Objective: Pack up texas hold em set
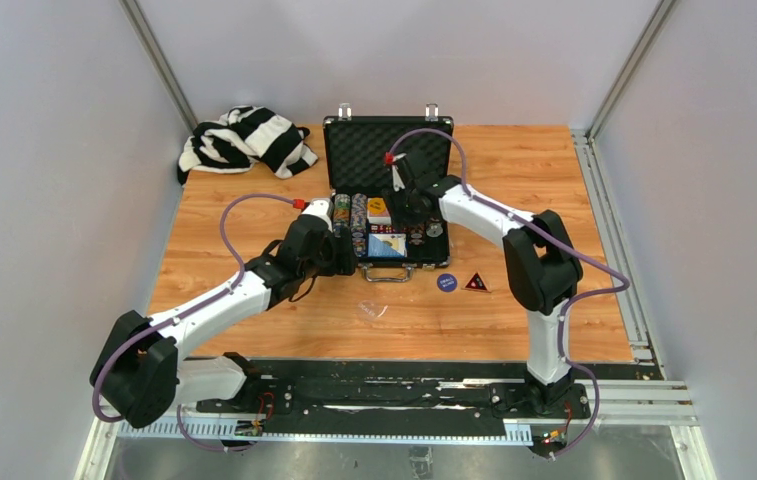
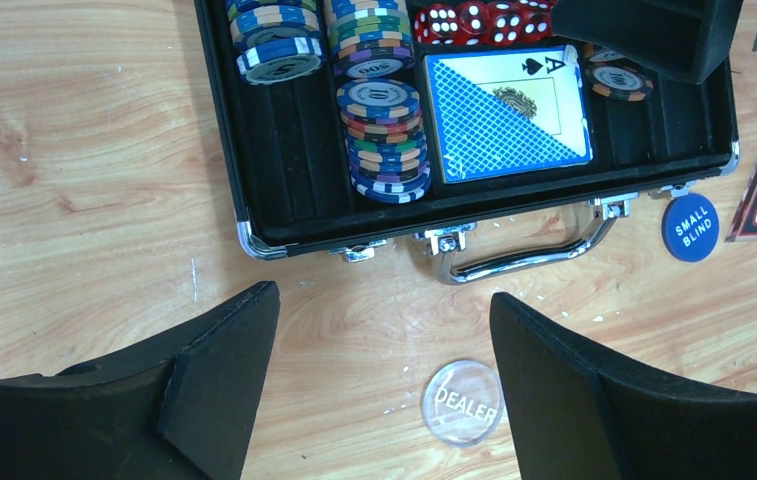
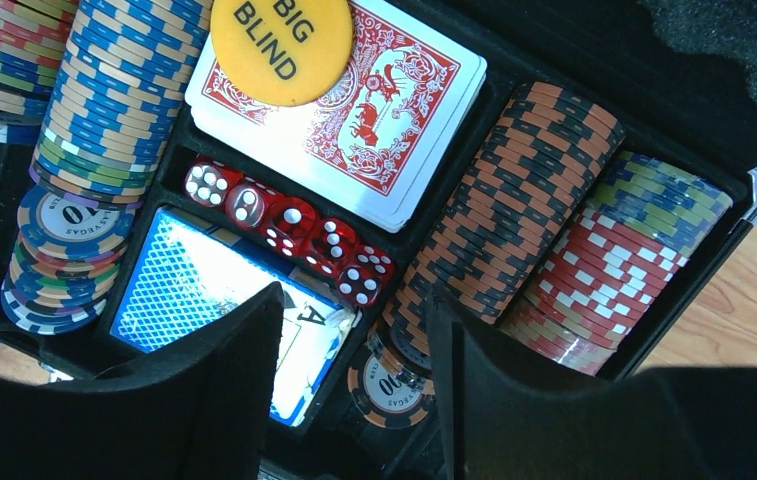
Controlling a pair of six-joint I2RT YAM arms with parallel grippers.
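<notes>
My left gripper hangs wide and empty over the clear dealer button, which lies loose on the table before the open briefcase, so I judge I am placed to collect it. Beyond, my right gripper, fingers parted and empty, hovers over the packed poker chips, dice and cards.

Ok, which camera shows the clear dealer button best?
The left wrist view: the dealer button is close, with its lettering readable. The top view shows it only as a faint clear speck, and the right wrist view misses it.
</notes>
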